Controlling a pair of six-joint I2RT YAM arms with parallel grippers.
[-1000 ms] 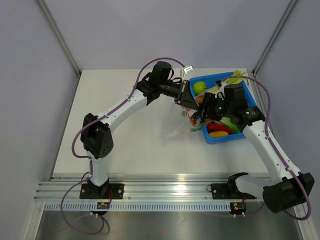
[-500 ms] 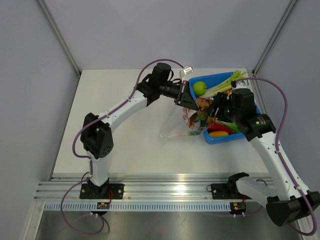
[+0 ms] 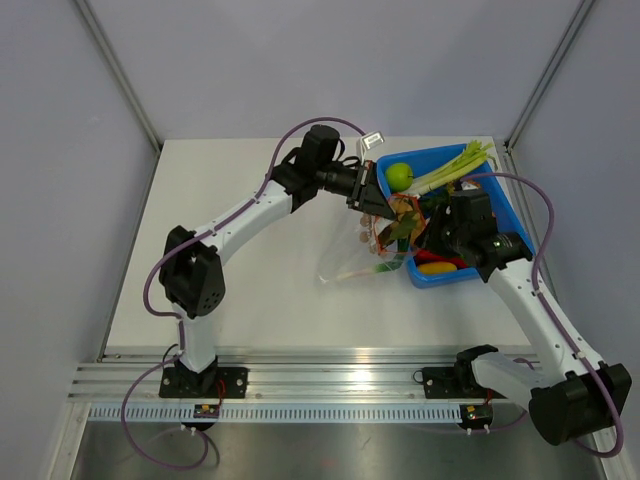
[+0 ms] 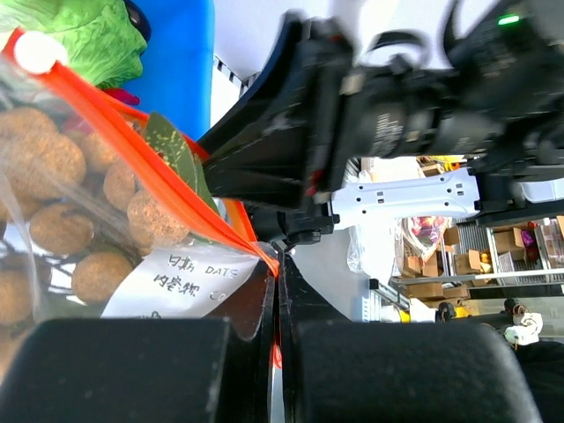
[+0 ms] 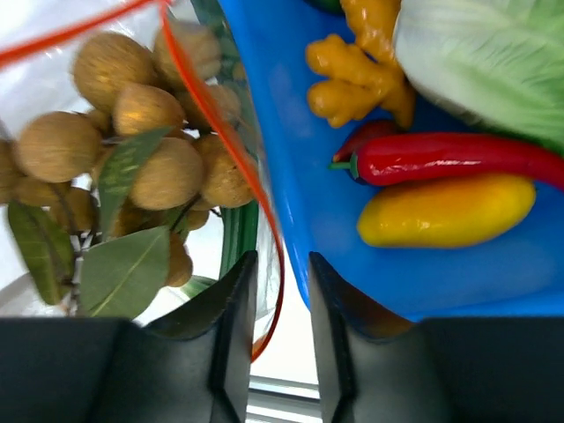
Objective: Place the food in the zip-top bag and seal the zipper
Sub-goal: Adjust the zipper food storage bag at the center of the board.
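- The blue rectangular plastic bin (image 3: 447,277) stands on the white counter (image 3: 250,290), at its far right part.
- The floppy clear zip-top bag (image 3: 350,258) hangs just off the bin's left wall, with its lower end down on the counter.
- The left gripper (image 4: 275,291) has its jaws closed tight on the thin orange-red zipper (image 4: 132,150) at the bag's mouth, above the bin's left edge.
- The right gripper (image 5: 282,264) reaches over the bin's left wall. Its jaws stand a narrow gap apart with the zipper strip running between them, not visibly pinched.
- A cluster of brown balls (image 5: 167,172) with green leaves sits inside the bag, just outside the bin's left wall.
- A white label (image 4: 181,282) on the bag reads "DATE" after two Chinese characters. The second line is cut off at "CO".
- In the bin lie a white-green cabbage (image 5: 493,62), a knobbly orange piece (image 5: 357,84), a red chilli (image 5: 449,154) and a yellow piece (image 5: 445,210).
- A green apple (image 3: 399,176) and celery are at the bin's far end.
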